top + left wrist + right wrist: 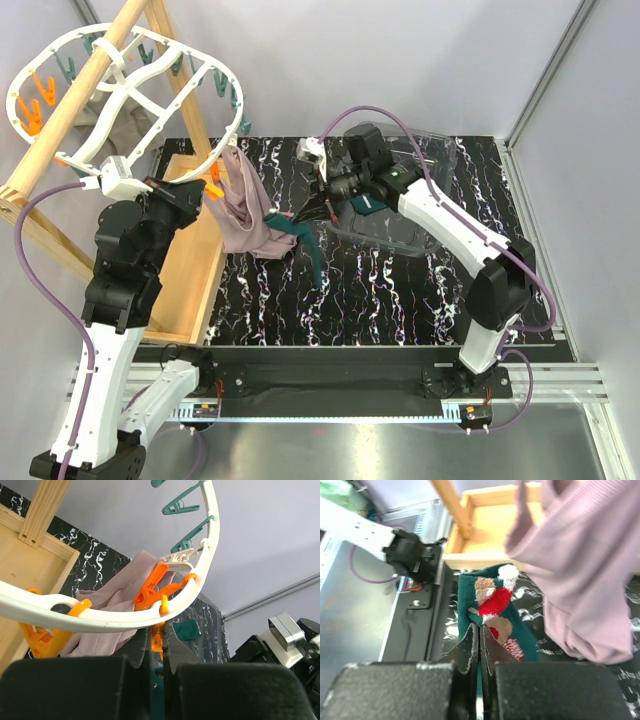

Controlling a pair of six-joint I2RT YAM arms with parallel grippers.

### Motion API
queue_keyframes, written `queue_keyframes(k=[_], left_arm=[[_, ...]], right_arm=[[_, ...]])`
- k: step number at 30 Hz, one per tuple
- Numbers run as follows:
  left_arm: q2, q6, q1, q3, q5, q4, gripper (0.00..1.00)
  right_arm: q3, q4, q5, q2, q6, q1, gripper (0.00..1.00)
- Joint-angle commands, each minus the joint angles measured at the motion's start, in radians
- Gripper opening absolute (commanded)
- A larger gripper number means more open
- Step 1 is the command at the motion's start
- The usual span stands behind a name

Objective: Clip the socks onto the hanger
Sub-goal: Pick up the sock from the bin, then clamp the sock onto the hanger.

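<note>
Black white-veined marble desk (400,295) sitting between grey walls (400,60), left fingers (134,652) clamping orange plastic peg (156,642) on white oval plastic hanger (100,621) upper left, right fingers (466,652) pinching dark teal fabric sock (468,592) centre, desk lying open lower right.

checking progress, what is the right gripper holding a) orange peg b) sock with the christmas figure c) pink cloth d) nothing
b: the right gripper is shut on the sock with the red-and-white figure, seen in the right wrist view; the pink cloth hangs outside its jaws.

Hanger (115,622), white, and orange peg (156,641): smooth plastic. Sock (495,612): teal knit cloth, fuzzy embroidered figure; mauve cloth (580,565): fine-ribbed knit. Frame (80,90): matt wood; surface (380,290): black marbled.
</note>
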Motion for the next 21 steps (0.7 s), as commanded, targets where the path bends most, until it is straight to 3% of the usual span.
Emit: queue_keyframes(k=[1,4,8,14,21], left_arm=[[0.003,-0.028,-0.002,-0.014,0.071,-0.005,0.0],[0.003,-0.028,-0.001,-0.013,0.073,-0.004,0.0],[0.002,-0.031,-0.002,-0.014,0.079,-0.001,0.0],[0.0,-0.039,-0.001,-0.013,0.096,-0.001,0.0],[-0.008,-0.055,-0.001,-0.007,0.108,-0.008,0.0]], right_arm=[[0.061,-0.014,-0.07,-0.028,-0.018,0.028,0.0],[0.032,0.066,-0.092,-0.048,0.02,0.047,0.0],[-0.038,0.33,-0.037,-0.074,0.181,0.079,0.0],[0.001,0.504,0.029,-0.016,0.348,0.137,0.0],[0.018,0.544,0.256,0.027,0.332,0.203,0.0]])
